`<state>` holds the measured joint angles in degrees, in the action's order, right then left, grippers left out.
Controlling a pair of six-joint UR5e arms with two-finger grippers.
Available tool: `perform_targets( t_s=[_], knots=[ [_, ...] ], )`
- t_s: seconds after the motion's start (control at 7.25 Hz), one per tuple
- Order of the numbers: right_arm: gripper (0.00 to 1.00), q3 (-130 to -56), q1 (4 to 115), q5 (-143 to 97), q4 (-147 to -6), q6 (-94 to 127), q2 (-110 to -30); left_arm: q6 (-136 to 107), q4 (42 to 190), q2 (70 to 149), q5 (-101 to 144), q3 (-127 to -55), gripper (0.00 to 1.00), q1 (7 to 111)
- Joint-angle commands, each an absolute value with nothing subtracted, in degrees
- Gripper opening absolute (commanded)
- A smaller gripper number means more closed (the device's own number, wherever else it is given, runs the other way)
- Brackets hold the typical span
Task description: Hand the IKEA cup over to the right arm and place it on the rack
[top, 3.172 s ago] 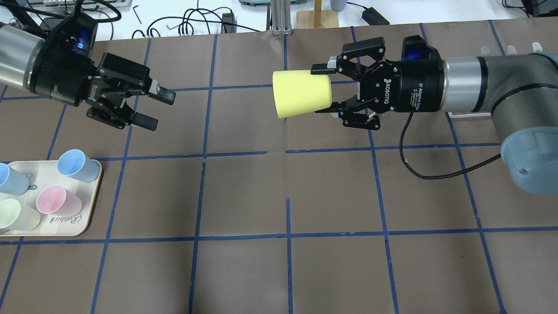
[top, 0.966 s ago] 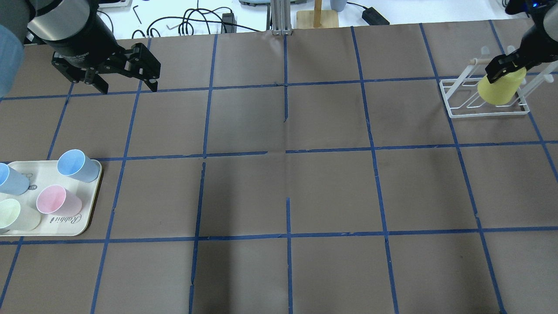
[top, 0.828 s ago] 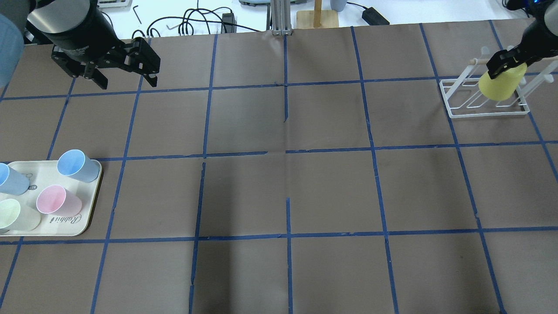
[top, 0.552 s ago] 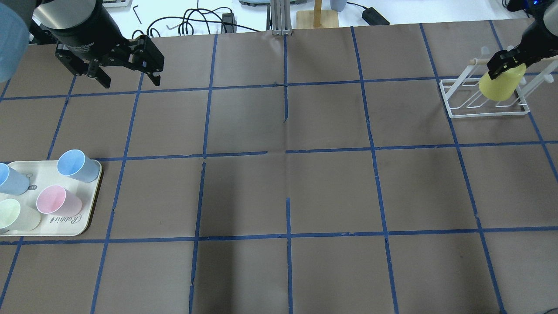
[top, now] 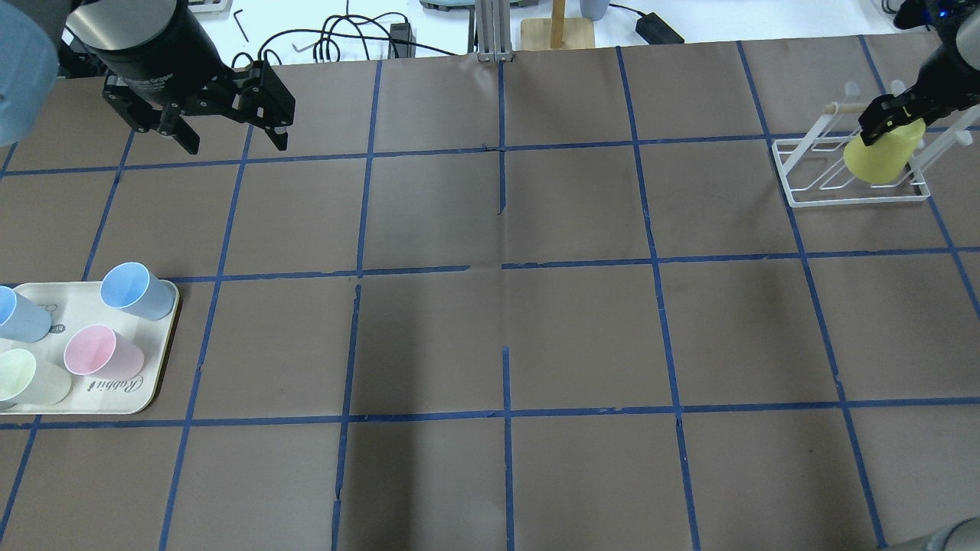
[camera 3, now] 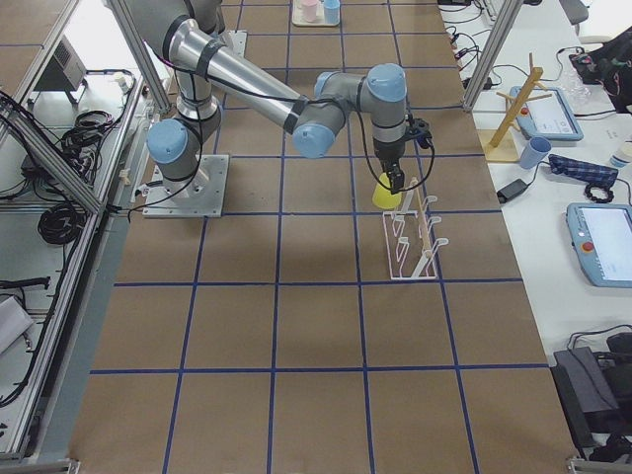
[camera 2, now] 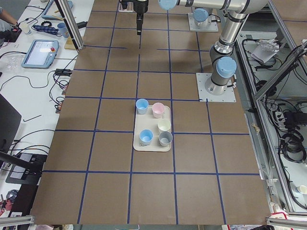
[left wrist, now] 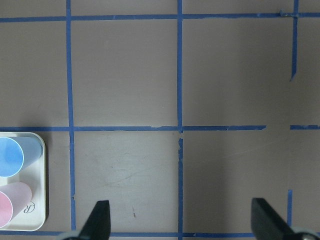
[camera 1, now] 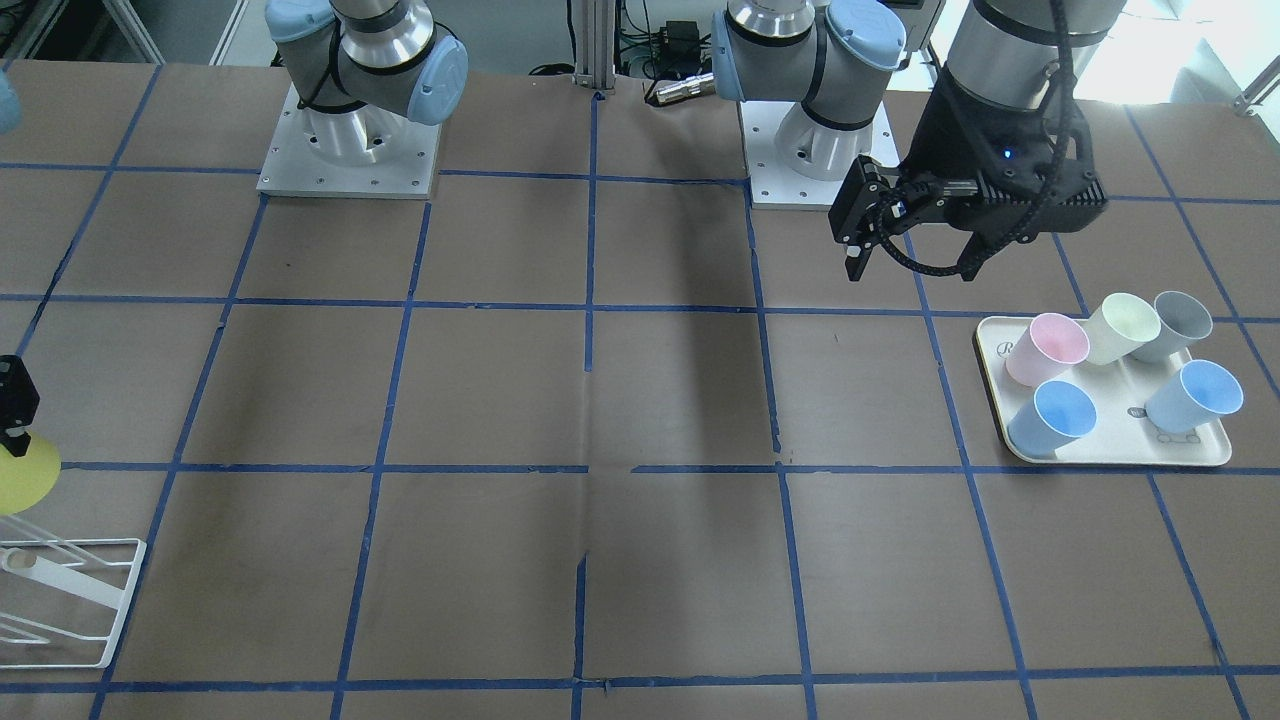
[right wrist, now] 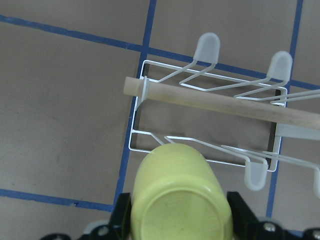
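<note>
The yellow IKEA cup (top: 880, 157) is upside down and tilted in my right gripper (top: 892, 116), which is shut on it over the right part of the white wire rack (top: 811, 200). In the right wrist view the cup's base (right wrist: 180, 205) fills the bottom, above the rack's rods (right wrist: 165, 79) and wooden bar. In the front view the cup (camera 1: 20, 478) is just above the rack (camera 1: 75, 590). The exterior right view shows the cup (camera 3: 386, 196) at the rack's far end. My left gripper (top: 233, 143) is open and empty at the far left.
A cream tray (top: 115, 399) with blue, pink and pale cups stands at the near left; it also shows in the front view (camera 1: 1110, 460). A wooden stand (top: 557, 30) and cables lie beyond the table's far edge. Blue tape lines grid the brown table.
My right gripper carried the cup from the table's middle to the rack and has since eased it slightly back and right. My left gripper drew back to the far left and drifted right.
</note>
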<state>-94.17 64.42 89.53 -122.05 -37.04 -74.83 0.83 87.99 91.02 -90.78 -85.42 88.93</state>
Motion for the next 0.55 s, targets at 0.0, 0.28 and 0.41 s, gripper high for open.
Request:
perform_targets(
  t_s=[0.0, 0.28, 0.41],
  knots=[
    [0.37, -93.3, 64.3, 89.6, -122.1, -36.9, -73.2, 0.6, 88.0, 91.1, -90.5, -85.5, 1.0, 88.9],
    [0.38, -93.0, 64.2, 89.6, -122.2, -37.0, -71.4, 0.5, 88.0, 91.1, -90.5, -85.5, 1.0, 88.9],
    [0.42, -92.8, 64.2, 89.6, -122.3, -37.1, -70.3, 0.5, 88.0, 91.2, -90.5, -85.5, 1.0, 89.0]
  ],
)
